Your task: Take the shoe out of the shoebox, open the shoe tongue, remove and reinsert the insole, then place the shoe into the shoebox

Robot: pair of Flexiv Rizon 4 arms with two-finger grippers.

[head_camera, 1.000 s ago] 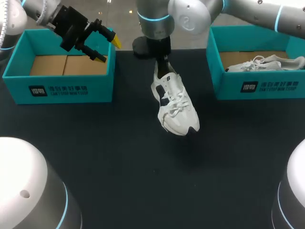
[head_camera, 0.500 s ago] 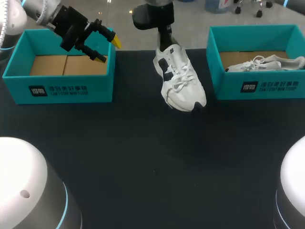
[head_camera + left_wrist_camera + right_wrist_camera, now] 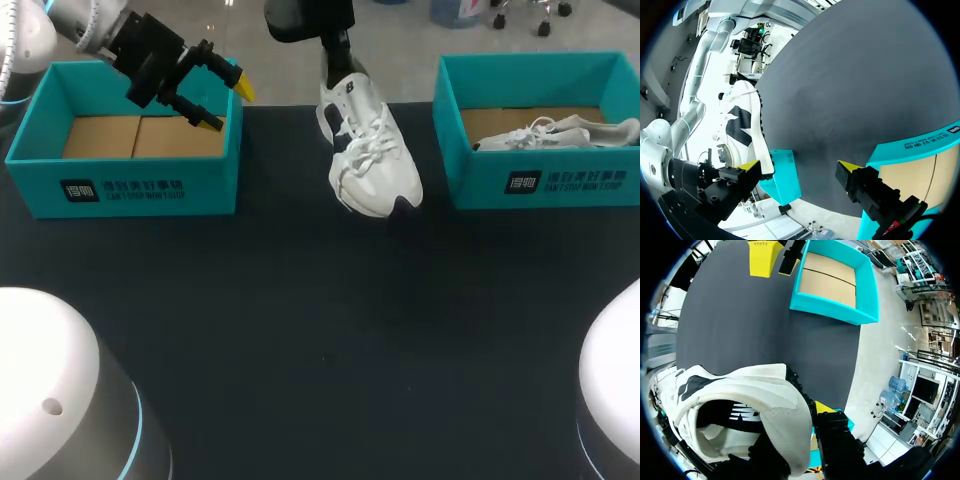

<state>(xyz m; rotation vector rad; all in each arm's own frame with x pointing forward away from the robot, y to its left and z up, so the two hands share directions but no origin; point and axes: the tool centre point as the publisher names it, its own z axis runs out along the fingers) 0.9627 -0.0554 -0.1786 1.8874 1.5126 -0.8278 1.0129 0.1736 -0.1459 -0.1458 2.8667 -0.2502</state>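
A white shoe (image 3: pixel 368 160) with dark patches hangs toe-down over the table's far middle. My right gripper (image 3: pixel 338 52) is shut on its heel. In the right wrist view one finger (image 3: pixel 832 432) lies outside the heel collar of the shoe (image 3: pixel 740 405) and the other is hidden inside it. My left gripper (image 3: pixel 225 100) stands open over the back right corner of the left teal shoebox (image 3: pixel 130 190), with nothing between its fingers. From the left wrist view the shoe (image 3: pixel 747 125) hangs ahead of the left gripper (image 3: pixel 799 167), well apart from it.
The left shoebox shows only its cardboard floor. The right teal shoebox (image 3: pixel 540 185) holds a second white shoe (image 3: pixel 560 133). The dark table (image 3: pixel 320 330) spreads between and in front of the boxes.
My right arm has carried the shoe up and toward the table's far edge, lately a little leftward. The left arm has not moved.
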